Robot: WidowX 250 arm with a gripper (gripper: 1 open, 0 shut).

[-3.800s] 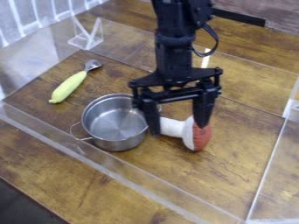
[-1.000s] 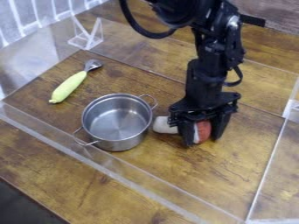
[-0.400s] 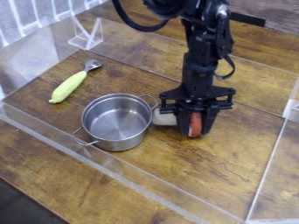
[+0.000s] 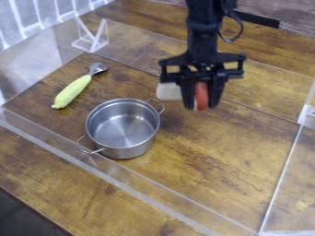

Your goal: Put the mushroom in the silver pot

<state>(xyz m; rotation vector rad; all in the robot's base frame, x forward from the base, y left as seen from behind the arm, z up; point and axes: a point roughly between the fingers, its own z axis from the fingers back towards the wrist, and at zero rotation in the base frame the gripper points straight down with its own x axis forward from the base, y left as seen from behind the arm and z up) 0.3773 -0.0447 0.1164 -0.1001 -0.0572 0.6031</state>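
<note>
In the camera view, the gripper [image 4: 200,92] is closing its fingers on the mushroom [image 4: 197,96] and is holding it above the wooden table [image 4: 204,171]. The red cap is showing between the dark fingers, and the pale stem is pointing toward the left of the picture; the fingers are blurred, so their exact contact is probably on the cap. The mushroom is hanging beyond the silver pot [image 4: 123,127], outside its rim. The pot is standing upright with its two loop handles showing, and the metal utensil with a yellow-green handle is lying near it.
</note>
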